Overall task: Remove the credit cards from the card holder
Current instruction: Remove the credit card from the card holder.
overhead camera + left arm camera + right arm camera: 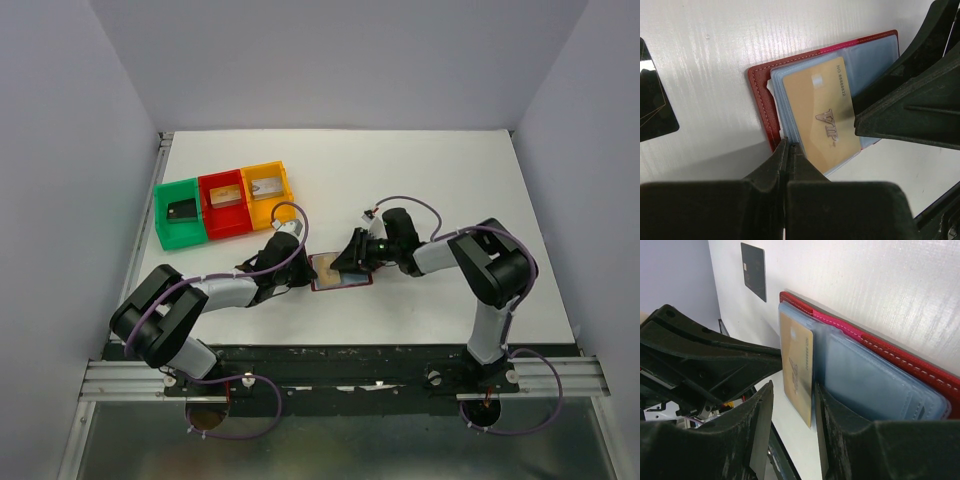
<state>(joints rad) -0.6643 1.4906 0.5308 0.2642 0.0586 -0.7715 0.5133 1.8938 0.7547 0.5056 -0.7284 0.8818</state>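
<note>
Finding: the card holder lay open near the middle of the table, between the two arms, its long axis 3 to 9 o'clock in the overhead view. The left gripper was clenched, tips at the holder's 9 o'clock edge; pinching or merely pressing could not be told. The gold card appeared part-way out of a blue pocket. In the right wrist view its long axis ran 12 to 6, its near end between the parted fingers of the right gripper, the better-placed arm.
</note>
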